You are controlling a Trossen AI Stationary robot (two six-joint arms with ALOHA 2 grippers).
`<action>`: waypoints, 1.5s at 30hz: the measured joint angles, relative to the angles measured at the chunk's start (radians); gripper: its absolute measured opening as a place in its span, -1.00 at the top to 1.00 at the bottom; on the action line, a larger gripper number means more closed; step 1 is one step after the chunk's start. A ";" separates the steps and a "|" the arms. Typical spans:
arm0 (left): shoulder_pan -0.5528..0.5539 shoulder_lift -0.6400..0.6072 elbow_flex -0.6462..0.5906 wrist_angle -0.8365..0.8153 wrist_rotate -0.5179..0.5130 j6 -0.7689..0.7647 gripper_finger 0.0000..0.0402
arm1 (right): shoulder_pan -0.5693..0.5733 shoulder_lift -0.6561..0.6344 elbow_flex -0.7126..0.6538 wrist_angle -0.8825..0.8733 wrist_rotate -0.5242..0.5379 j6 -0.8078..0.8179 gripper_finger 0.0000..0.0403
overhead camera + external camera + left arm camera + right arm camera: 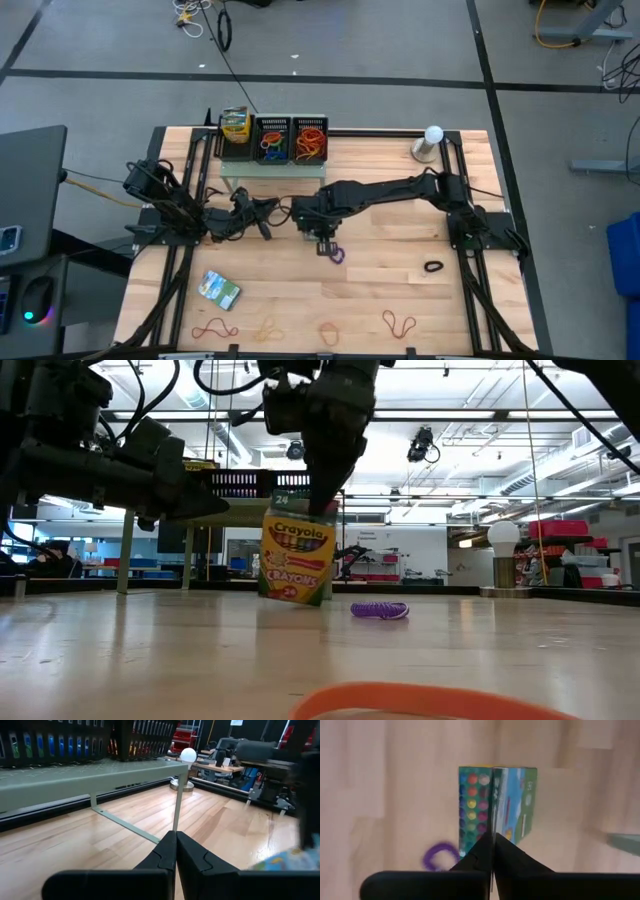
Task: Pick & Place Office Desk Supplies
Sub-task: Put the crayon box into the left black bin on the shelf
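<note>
On the table lie six loose rubber bands: a purple band [334,253], a black band [433,266], a red band [399,322], an orange band [329,333], a tan band [267,330] and another red band [214,328]. There are two green-white-blue packets [220,289], three black mesh trays [272,139] [309,139], one crayon box [234,127] on the shelf, and one white bulb [433,134].

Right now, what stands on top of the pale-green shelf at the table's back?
On the shelf stand three black mesh trays, the left one with a crayon box in it. The middle tray holds blue and orange rubber bands, the right tray orange and red ones. The bands hide the tray floors.
</note>
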 joint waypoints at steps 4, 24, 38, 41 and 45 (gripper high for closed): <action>0.000 0.000 0.000 0.000 0.000 -0.002 0.95 | -0.017 0.000 0.000 0.009 0.021 -0.005 0.85; 0.000 0.000 0.000 0.000 0.000 -0.001 0.95 | -0.003 0.000 0.000 0.020 0.038 -0.033 0.95; 0.000 0.000 0.000 -0.010 0.015 0.013 0.95 | 0.249 0.002 -0.331 0.441 0.551 -0.131 -0.08; 0.000 0.000 0.000 -0.010 0.015 0.013 0.95 | 0.279 0.001 -0.403 0.535 0.649 -0.211 -0.16; 0.000 0.000 0.000 -0.009 0.015 0.013 0.95 | 0.285 0.001 -0.474 0.623 0.725 -0.264 -0.08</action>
